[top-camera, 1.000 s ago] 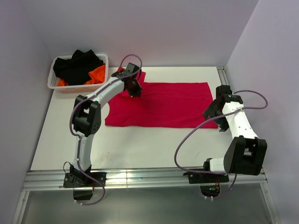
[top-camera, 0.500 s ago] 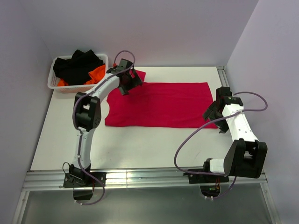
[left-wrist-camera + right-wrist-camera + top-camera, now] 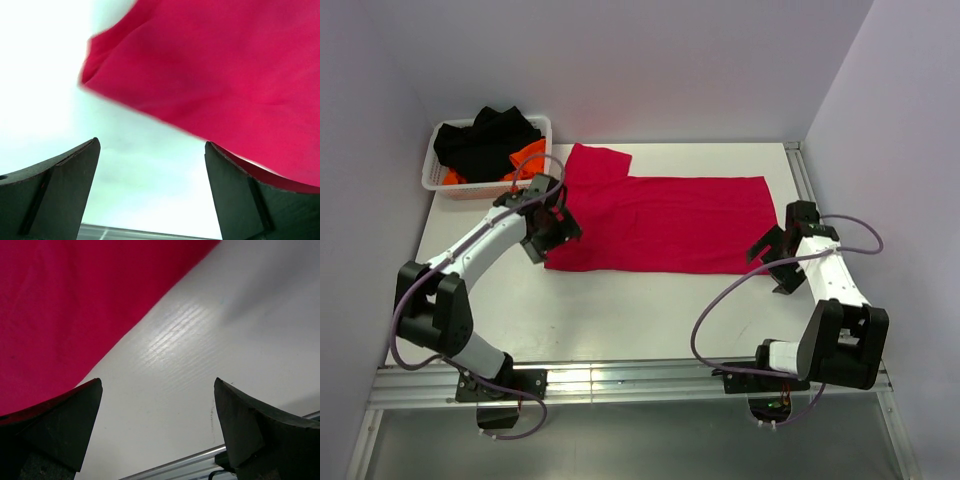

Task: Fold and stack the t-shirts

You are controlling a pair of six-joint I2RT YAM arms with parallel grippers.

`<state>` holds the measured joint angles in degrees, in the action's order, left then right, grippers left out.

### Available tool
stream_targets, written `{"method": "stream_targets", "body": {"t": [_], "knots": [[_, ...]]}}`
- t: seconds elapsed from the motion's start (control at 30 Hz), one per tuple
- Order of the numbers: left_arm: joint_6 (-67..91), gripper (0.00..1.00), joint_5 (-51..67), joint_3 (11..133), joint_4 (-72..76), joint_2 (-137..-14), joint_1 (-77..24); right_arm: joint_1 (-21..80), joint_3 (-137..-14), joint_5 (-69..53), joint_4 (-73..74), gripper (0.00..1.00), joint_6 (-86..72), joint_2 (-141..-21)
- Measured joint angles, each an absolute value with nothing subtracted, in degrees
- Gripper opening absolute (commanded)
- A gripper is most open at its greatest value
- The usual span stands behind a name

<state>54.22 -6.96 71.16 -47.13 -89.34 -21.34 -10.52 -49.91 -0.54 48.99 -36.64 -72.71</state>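
A crimson red t-shirt lies spread flat across the white table, one sleeve pointing to the far left. My left gripper hovers open at the shirt's left edge. In the left wrist view the gripper has bare table between its fingers and the red cloth beyond and to the right. My right gripper is open by the shirt's near right corner. In the right wrist view the gripper is over bare table, with red cloth at the upper left.
A white mesh basket stands at the far left corner, holding black cloth and orange cloth. Walls close in the table on the left, back and right. A metal rail runs along the near edge.
My left gripper opened, let go of the far sleeve and swung back towards the near left along the shirt's edge. The right gripper drew slightly nearer, staying open.
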Motion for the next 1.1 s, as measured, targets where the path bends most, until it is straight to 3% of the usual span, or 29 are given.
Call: {"method": "stream_targets", "body": {"t": [0.23, 0.5, 0.7, 0.8, 0.83, 0.9, 0.93, 1.03, 1.1], "knots": [[56.8, 0.91, -5.8, 58.6, -46.4, -88.1, -20.0, -14.7, -45.3, -3.3, 45.4, 1.0, -39.8, -72.7], [56.9, 0.86, -4.9, 59.4, -40.7, -93.6, -19.2, -18.2, -44.9, -4.1, 37.1, 0.98, -41.6, -79.7], [57.0, 0.81, -3.7, 61.1, -38.7, -99.2, -18.1, -19.5, -47.0, -2.9, 32.6, 0.87, -43.2, -87.2], [57.2, 0.79, -3.7, 61.4, -38.4, -99.5, -18.1, -19.8, -48.9, -2.3, 31.0, 0.7, -43.8, -89.6], [57.2, 0.78, -3.7, 61.6, -38.5, -99.7, -18.1, -19.9, -49.5, -2.1, 30.5, 0.54, -44.0, -90.3], [57.3, 0.76, -3.7, 62.1, -38.7, -100.2, -18.1, -19.9, -50.1, -1.5, 29.3, 0.35, -44.2, -91.5], [57.3, 0.73, -3.7, 62.3, -38.7, -100.4, -18.1, -19.9, -50.3, -1.3, 28.9, 0.19, -44.1, -92.1], [57.6, 0.63, -3.7, 62.6, -38.8, -100.7, -18.1, -19.9, -50.8, -1.2, 27.9, 0.0, -44.6, -93.2], [57.8, 0.53, -3.7, 62.8, -38.8, -101.0, -18.1, -19.9, -51.0, -1.0, 27.9, 0.0, -44.6, -93.3]]}}
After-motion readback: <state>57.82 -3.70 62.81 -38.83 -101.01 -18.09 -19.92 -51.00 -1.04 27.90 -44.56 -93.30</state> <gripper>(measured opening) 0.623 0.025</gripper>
